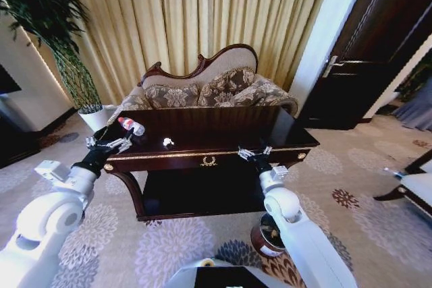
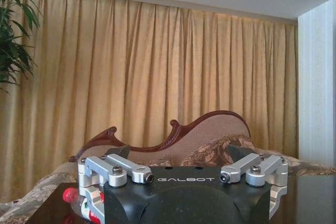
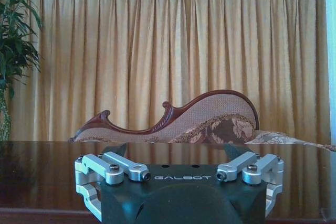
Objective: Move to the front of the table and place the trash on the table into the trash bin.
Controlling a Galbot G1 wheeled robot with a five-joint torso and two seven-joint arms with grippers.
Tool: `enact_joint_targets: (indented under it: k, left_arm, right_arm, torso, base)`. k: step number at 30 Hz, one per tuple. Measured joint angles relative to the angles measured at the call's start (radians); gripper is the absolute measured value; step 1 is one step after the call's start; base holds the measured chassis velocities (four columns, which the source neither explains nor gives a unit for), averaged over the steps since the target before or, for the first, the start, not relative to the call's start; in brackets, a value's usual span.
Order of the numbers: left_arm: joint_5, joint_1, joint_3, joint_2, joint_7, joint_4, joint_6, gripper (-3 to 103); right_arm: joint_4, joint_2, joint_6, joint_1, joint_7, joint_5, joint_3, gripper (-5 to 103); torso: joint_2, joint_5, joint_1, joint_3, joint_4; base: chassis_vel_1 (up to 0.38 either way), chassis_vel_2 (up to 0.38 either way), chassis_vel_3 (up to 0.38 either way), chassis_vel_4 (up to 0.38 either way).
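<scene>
The bottle (image 1: 130, 125) lay on its side at the left end of the table (image 1: 223, 136), its long axis running diagonally, the red cap toward the far left corner and the base toward the middle of the tabletop. It was clear plastic with a red and white label. One bottle and one crumpled white scrap (image 1: 168, 142) could be counted on the dark glossy top; the scrap sat near the front edge, left of the middle, well apart from the bottle.

The left gripper (image 1: 109, 143) hovered at the table's left front corner, just beside the bottle, its fingers spread wide and holding nothing. From the left wrist camera the bottle (image 2: 79, 201) showed next to one finger. The right gripper (image 1: 254, 153) hung at the front edge near the right side, also spread wide and empty.

One round dark bin (image 1: 265, 235) stood on the patterned carpet (image 1: 169, 244) below the right arm, lower than the table.
</scene>
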Motion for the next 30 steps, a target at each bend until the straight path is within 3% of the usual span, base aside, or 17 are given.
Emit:
enact_joint_targets:
  k: [17,19,25,26,27,30]
  left_arm:
    - [0.001,0.006,-0.001,-0.001,0.001,-0.009,-0.001,100]
    - [0.003,0.013,-0.001,-0.004,0.0,-0.011,-0.001,100]
    - [0.003,0.032,-0.021,-0.009,0.0,-0.017,-0.001,100]
    - [0.004,0.045,-0.033,-0.017,0.001,-0.015,-0.001,100]
    - [0.004,0.045,-0.033,-0.017,0.001,-0.015,-0.001,100]
    - [0.011,0.075,-0.062,-0.036,0.004,0.002,-0.001,100]
  right_arm:
    - [0.014,-0.002,0.023,-0.016,-0.011,0.012,-0.01,100]
    - [0.058,-0.009,-0.029,-0.036,-0.011,0.071,-0.02,100]
    - [0.094,-0.041,-0.072,-0.041,0.022,0.128,-0.064,100]
    - [0.113,-0.071,-0.107,-0.027,0.066,0.168,-0.095,100]
    - [0.113,-0.071,-0.107,-0.027,0.066,0.168,-0.095,100]
    - [0.149,-0.159,-0.163,0.019,0.115,0.242,-0.154,100]
  torso:
    - [0.0,0.0,0.0,0.0,-0.0001]
    - [0.0,-0.0002,0.001,0.0,-0.0002]
    - [0.0,0.0002,0.0,0.0,-0.0001]
    - [0.0,0.0002,0.0,0.0,-0.0001]
    - [0.0,0.0002,0.0,0.0,-0.0001]
    - [0.0,0.0003,0.0,0.0,0.0003]
  base:
    - [-0.094,0.124,0.095,-0.133]
    - [-0.054,0.074,0.038,-0.067]
    - [-0.007,0.012,0.002,-0.008]
    - [0.0,0.0,0.0,0.0]
    - [0.0,0.0,0.0,0.0]
    - [0.0,0.0,0.0,0.0]
